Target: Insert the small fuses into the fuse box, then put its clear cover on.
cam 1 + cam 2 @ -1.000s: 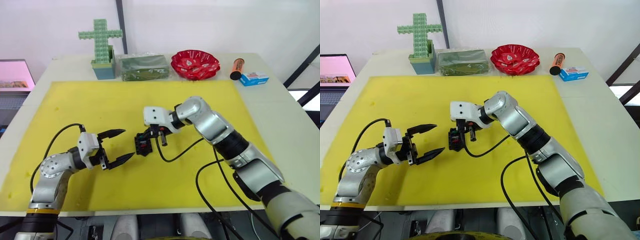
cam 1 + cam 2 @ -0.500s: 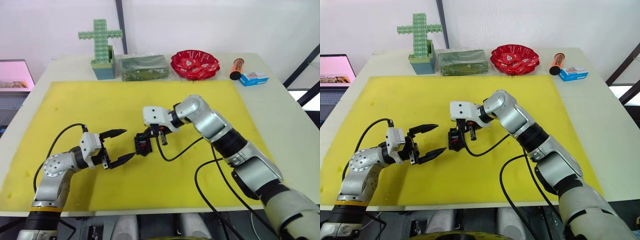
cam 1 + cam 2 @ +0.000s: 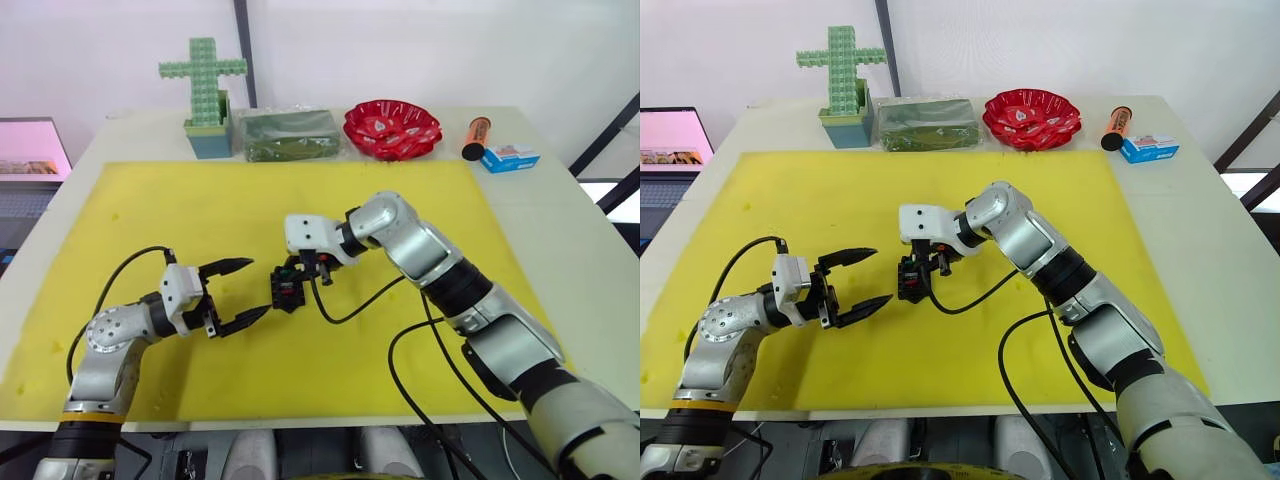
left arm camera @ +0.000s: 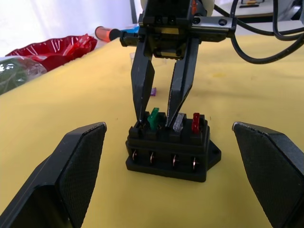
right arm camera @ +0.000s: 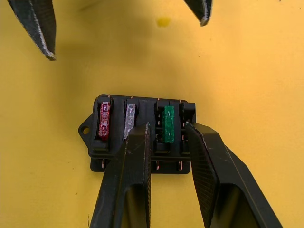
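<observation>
The black fuse box [image 3: 286,291] lies mid-mat on the yellow mat [image 3: 150,220]. Three small fuses stand in its slots: red [image 5: 104,121], whitish-grey [image 5: 129,118] and green [image 5: 168,124]. The green one rides higher than the others, and the end slot beside it is empty. A purplish fuse [image 4: 153,91] lies loose on the mat behind the box. My right gripper [image 3: 302,270] points down over the box, narrowly open, its fingers [image 5: 137,156] straddling the green fuse with gaps on both sides. My left gripper [image 3: 258,287] is wide open just left of the box. The clear cover is hidden.
Along the table's far edge stand a green cross of blocks in a teal holder [image 3: 203,95], a clear bag of green stuff [image 3: 290,133], a red bowl [image 3: 392,127], an orange tube [image 3: 474,137] and a blue-and-white carton [image 3: 509,157]. Black cables [image 3: 350,315] trail over the mat.
The left gripper edged slightly toward the fuse box a second ago and has held still since. The right gripper stays over the box.
</observation>
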You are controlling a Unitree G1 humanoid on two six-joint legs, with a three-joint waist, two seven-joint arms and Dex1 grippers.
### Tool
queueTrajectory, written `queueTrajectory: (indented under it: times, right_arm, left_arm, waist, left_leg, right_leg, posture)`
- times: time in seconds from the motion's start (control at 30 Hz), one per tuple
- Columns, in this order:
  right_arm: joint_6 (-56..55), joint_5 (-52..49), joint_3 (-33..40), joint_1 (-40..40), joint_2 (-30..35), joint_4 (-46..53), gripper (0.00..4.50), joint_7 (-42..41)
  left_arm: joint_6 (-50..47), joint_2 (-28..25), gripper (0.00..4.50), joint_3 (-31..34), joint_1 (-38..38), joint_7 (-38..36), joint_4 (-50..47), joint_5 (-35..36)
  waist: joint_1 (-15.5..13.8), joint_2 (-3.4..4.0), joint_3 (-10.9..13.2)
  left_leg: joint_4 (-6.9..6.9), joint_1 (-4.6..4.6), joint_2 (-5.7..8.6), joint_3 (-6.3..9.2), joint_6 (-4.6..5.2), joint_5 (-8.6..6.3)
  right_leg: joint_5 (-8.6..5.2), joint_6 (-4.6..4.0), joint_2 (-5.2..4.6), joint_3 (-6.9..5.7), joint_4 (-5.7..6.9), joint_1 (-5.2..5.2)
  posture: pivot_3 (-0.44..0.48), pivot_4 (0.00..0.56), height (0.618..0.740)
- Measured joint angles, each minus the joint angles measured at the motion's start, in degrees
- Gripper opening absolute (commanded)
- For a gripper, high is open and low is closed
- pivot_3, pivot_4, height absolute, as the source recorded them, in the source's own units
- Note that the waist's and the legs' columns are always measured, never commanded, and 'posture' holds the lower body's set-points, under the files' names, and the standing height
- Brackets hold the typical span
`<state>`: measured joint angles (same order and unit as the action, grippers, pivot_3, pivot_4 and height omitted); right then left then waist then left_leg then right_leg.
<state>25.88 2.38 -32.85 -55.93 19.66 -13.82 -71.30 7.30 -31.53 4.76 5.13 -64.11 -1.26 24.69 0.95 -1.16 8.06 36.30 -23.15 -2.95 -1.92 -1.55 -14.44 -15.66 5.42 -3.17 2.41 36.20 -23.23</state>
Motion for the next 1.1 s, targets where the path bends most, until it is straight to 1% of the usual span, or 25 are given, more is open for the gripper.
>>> queueTrajectory:
  times: [0.2, 0.37, 0.53, 0.63, 0.67, 0.7, 0.9, 1.1]
  right_arm:
    - [0.4, -1.17, 0.57, -0.14, -0.08, 0.0, 1.26, -0.44]
    - [2.44, -2.55, 2.76, -0.63, 0.14, 0.58, 1.26, -1.11]
    - [3.76, -3.52, 4.49, -1.03, 0.33, 2.19, 1.26, -1.08]
    - [4.07, -3.92, 4.79, -1.02, 0.31, 2.54, 0.62, -1.01]
    - [4.15, -3.99, 4.88, -1.01, 0.31, 2.54, 0.29, -0.99]
    - [4.13, -4.04, 4.91, -1.0, 0.31, 2.56, 0.06, -0.96]
    - [3.45, -3.93, 4.62, 0.13, 0.16, 2.59, 0.06, -0.46]
    - [1.4, -3.08, 3.98, 0.84, -0.01, 0.51, 0.06, 0.19]
  left_arm:
    - [-2.89, 0.03, 4.5, -1.46, 0.82, 1.86, -3.33, -0.31]
    - [-5.37, -0.09, 4.5, -1.75, 1.16, 3.28, -6.23, -0.29]
    - [-6.49, -0.34, 4.5, -1.75, 1.07, 3.58, -6.83, -0.29]
    - [-6.56, -0.47, 4.5, -1.74, 0.09, 3.52, -6.83, -0.29]
    - [-6.56, -0.48, 4.5, -1.74, -0.17, 3.42, -6.81, -0.29]
    - [-6.49, -0.48, 4.5, -1.73, -0.27, 3.32, -6.79, -0.29]
    - [-5.0, -0.65, 4.5, -1.6, -1.01, 2.5, -5.4, -0.29]
    - [-2.09, -0.66, 4.5, -1.58, -1.08, 1.16, -2.28, -0.29]
  waist:
    - [0.02, 0.0, 0.0]
    - [0.01, 0.0, 0.0]
    - [0.02, 0.0, 0.0]
    - [0.06, 0.0, 0.0]
    - [0.04, 0.0, 0.0]
    - [0.04, 0.0, 0.0]
    - [0.01, 0.0, 0.0]
    - [0.0, 0.0, 0.0]
  left_leg:
    - [-0.01, 0.0, 0.0, 0.01, 0.0, 0.0]
    - [-0.01, 0.0, 0.0, 0.02, 0.0, 0.0]
    - [-0.02, 0.0, 0.0, 0.03, 0.0, 0.0]
    - [-0.02, 0.0, 0.0, 0.03, 0.0, 0.0]
    - [-0.02, -0.01, 0.0, 0.03, 0.0, 0.0]
    - [-0.02, -0.01, 0.0, 0.03, 0.0, 0.0]
    - [-0.01, -0.01, 0.0, 0.03, 0.0, 0.0]
    - [-0.01, -0.01, 0.0, 0.02, 0.0, 0.0]
  right_leg:
    - [0.0, 0.01, 0.01, 0.0, 0.0, 0.0]
    - [0.0, 0.01, 0.02, 0.0, 0.0, 0.0]
    - [0.0, 0.01, 0.03, 0.0, 0.0, 0.0]
    - [0.0, 0.01, 0.03, 0.0, 0.0, -0.01]
    - [0.0, 0.01, 0.03, 0.0, 0.0, -0.01]
    - [0.0, 0.01, 0.03, 0.0, 0.0, -0.01]
    - [0.0, 0.0, 0.03, 0.0, 0.0, 0.0]
    - [0.0, 0.0, 0.03, 0.0, -0.01, -0.01]
  posture:
    - [0.0, 0.15, 0.74]
    - [0.0, 0.15, 0.74]
    - [0.0, 0.15, 0.74]
    - [0.0, 0.15, 0.74]
    - [0.0, 0.15, 0.74]
    - [0.0, 0.15, 0.74]
    - [0.0, 0.15, 0.74]
    - [0.0, 0.15, 0.74]
